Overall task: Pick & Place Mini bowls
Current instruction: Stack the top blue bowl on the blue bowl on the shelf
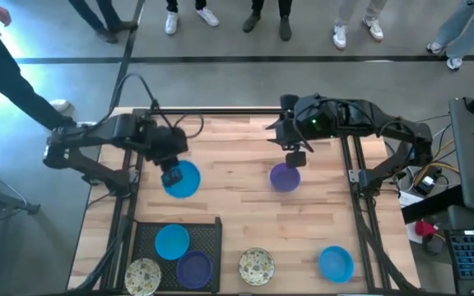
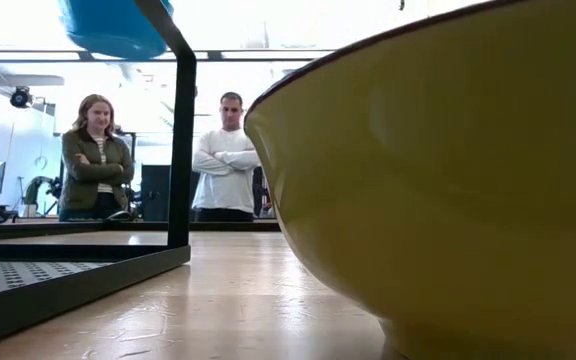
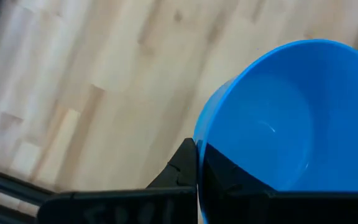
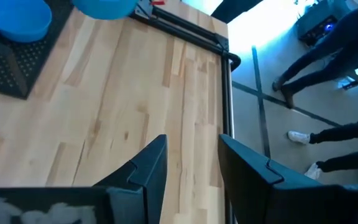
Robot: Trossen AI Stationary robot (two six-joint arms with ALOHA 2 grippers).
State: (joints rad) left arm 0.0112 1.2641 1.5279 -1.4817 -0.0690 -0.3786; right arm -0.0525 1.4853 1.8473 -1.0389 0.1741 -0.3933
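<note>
The mini bowls are mid-sort; my left gripper (image 1: 172, 176) is pinching a blue bowl (image 1: 183, 178) by its rim, high over the table's (image 1: 237, 214) left side to carry it, while my right gripper (image 1: 294, 158) hangs spread over the purple bowl (image 1: 284, 178).

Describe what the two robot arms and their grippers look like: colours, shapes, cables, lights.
Both arms are dark, nearly black, built from chunky jointed segments. The left arm has a black cable looping above it; the right arm shows a small green light near its wrist. The left gripper and right gripper each end in two flat, angular black fingers, matte and unmarked.
</note>
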